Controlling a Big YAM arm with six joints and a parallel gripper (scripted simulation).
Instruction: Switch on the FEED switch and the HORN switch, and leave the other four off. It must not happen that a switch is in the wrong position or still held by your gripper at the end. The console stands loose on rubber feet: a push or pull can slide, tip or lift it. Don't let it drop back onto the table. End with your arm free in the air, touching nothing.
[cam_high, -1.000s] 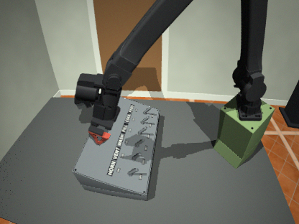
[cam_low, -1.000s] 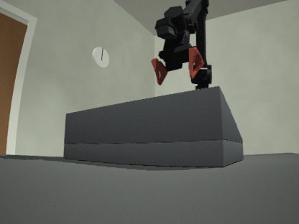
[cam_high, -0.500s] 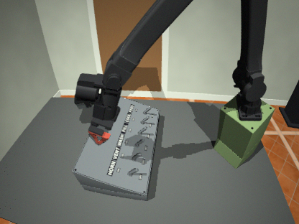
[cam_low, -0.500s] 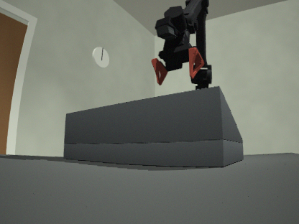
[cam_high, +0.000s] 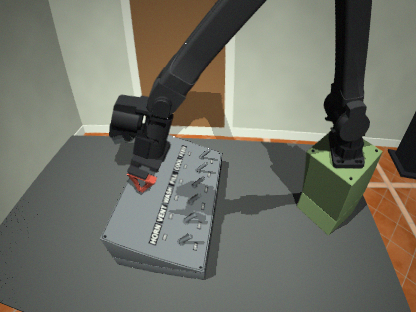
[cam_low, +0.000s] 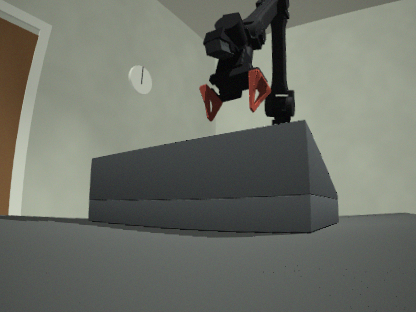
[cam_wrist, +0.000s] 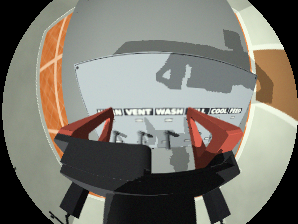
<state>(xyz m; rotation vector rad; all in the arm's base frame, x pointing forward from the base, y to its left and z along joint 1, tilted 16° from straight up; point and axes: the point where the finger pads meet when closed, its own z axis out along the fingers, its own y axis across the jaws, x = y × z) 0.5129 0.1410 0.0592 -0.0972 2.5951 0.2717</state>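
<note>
Grey sloped console (cam_high: 131, 220) (six labelled toggle switches).

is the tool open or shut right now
Open. In the exterior view the tool hangs above the console with its two red fingers spread wide apart and nothing between them.

Open air above console (cam_high: 131, 215); levers (cam_high: 196, 216) apparently unobstructed.
</note>
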